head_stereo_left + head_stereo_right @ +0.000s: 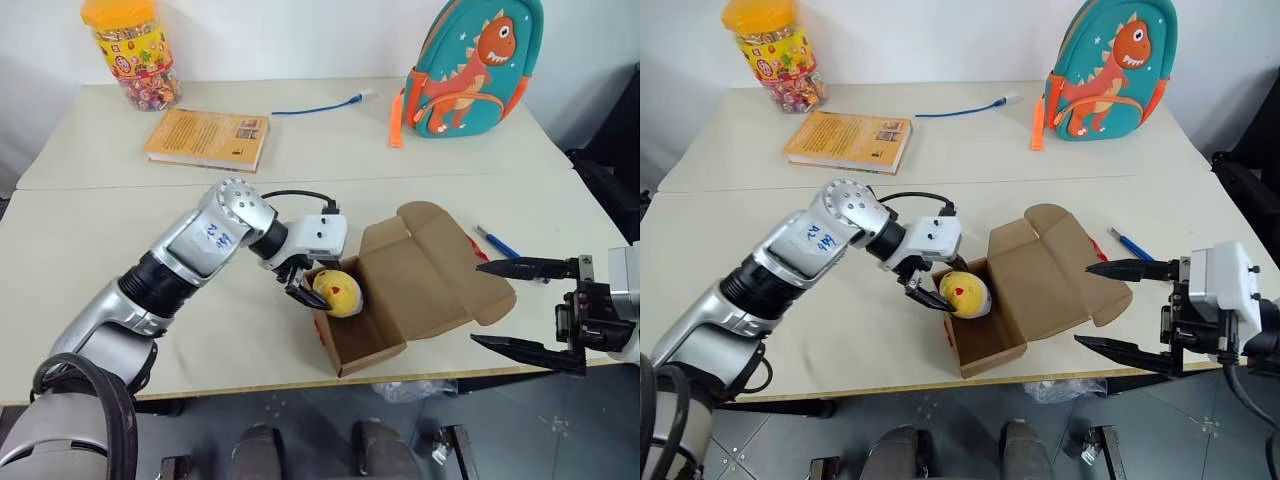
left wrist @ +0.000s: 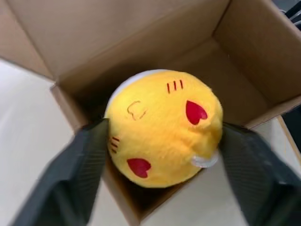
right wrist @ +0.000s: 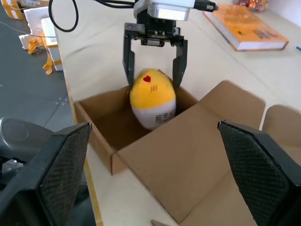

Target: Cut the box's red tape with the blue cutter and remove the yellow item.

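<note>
The brown box [image 1: 425, 270] lies open on the near table, its flaps spread and its lid folded back to the right. The yellow item [image 1: 340, 292], a round plush with red heart marks, sits at the box's left wall. My left gripper [image 1: 306, 291] reaches in from the left, and its two black fingers [image 2: 89, 160] press against the plush on either side. A scrap of red tape [image 1: 472, 243] shows at the lid's far edge. Just right of it, the blue cutter [image 1: 497, 242] lies on the table. My right gripper [image 1: 478, 303] hovers open and empty to the right of the box.
On the far table stand a yellow-lidded candy jar [image 1: 135, 50], an orange book [image 1: 208, 138], a thin blue cable [image 1: 315, 106] and a teal dinosaur backpack [image 1: 470, 65]. The box's near corner reaches the table's front edge [image 1: 250, 385].
</note>
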You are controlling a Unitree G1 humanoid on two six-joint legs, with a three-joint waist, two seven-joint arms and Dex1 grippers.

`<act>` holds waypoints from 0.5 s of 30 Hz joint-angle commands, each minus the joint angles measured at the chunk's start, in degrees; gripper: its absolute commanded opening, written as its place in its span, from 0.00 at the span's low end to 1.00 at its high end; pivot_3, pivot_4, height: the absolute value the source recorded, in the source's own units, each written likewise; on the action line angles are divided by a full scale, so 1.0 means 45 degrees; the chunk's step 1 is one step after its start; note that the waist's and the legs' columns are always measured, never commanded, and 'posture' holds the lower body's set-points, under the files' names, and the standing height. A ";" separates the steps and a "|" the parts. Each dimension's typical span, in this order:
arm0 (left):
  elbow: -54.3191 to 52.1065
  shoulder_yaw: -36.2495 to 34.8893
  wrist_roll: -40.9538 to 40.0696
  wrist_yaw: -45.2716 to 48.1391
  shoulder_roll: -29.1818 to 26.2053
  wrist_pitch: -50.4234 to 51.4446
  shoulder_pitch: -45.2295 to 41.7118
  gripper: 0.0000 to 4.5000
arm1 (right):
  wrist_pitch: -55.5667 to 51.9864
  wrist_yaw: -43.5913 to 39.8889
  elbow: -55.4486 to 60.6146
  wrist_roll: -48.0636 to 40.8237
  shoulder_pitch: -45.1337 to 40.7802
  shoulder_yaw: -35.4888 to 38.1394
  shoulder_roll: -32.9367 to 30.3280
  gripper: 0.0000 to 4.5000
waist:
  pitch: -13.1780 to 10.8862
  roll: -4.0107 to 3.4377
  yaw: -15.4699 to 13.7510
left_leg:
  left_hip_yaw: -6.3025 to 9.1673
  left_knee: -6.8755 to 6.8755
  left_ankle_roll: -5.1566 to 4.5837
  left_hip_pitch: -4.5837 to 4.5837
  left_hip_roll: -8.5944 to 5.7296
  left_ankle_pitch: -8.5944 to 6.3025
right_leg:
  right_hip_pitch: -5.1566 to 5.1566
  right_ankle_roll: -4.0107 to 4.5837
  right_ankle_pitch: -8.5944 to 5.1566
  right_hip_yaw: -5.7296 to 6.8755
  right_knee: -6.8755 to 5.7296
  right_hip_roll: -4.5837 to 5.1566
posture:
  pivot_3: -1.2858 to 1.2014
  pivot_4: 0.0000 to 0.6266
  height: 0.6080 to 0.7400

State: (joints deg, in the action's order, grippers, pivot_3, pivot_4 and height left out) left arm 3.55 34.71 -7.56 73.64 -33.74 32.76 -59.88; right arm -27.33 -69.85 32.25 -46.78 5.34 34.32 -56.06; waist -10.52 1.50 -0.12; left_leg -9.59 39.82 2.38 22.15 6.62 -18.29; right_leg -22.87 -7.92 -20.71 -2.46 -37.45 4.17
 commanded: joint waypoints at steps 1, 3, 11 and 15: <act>0.0208 -0.0544 0.0168 -0.0136 0.0376 -0.0328 -0.0042 0.53 | 0.0308 0.0142 0.0158 -0.0058 -0.0151 0.0127 0.0073 1.00 | 0.0000 0.0000 0.0008 | 0.0003 0.0003 -0.0002 0.0001 0.0000 -0.0001 | 0.0001 -0.0001 0.0002 0.0000 0.0000 0.0000 | 0.52 0.24 1.00; 0.0284 -0.0933 -0.0007 -0.0094 0.0481 -0.0436 0.0014 0.40 | 0.0443 0.0152 0.0026 0.0058 -0.0207 0.0007 0.0112 1.00 | 0.0000 0.0000 0.0014 | 0.0006 0.0002 -0.0003 0.0001 0.0000 -0.0001 | 0.0001 -0.0001 0.0002 0.0000 -0.0001 0.0000 | 0.52 0.24 1.00; 0.2064 -0.5507 -0.1637 -0.2628 0.1787 -0.1850 0.0349 0.01 | 0.0909 0.0656 -0.0643 0.0207 -0.1365 -0.1211 0.0694 1.00 | -0.0003 0.0004 0.0041 | 0.0015 0.0018 -0.0004 0.0001 0.0002 -0.0002 | 0.0002 -0.0003 0.0003 0.0003 -0.0017 0.0002 | 0.52 0.24 1.00; 0.2573 -0.8570 -0.2942 -0.3618 0.1184 -0.2084 0.1338 0.01 | 0.0903 0.1265 -0.0848 -0.0116 -0.2627 -0.2219 0.1459 1.00 | -0.0002 0.0001 0.0315 | 0.0032 0.0019 -0.0002 -0.0008 0.0004 -0.0001 | -0.0007 -0.0004 0.0003 -0.0005 -0.0050 -0.0005 | 0.52 0.24 1.00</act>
State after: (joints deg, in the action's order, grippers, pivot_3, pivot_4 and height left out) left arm 15.45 1.21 -17.78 58.57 -27.11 23.76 -55.70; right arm -23.99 -65.22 28.50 -45.89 -5.44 24.62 -50.26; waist -10.53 1.50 1.30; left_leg -9.41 39.88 2.38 22.11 6.64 -18.29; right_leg -22.90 -7.94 -20.70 -2.47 -37.69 4.14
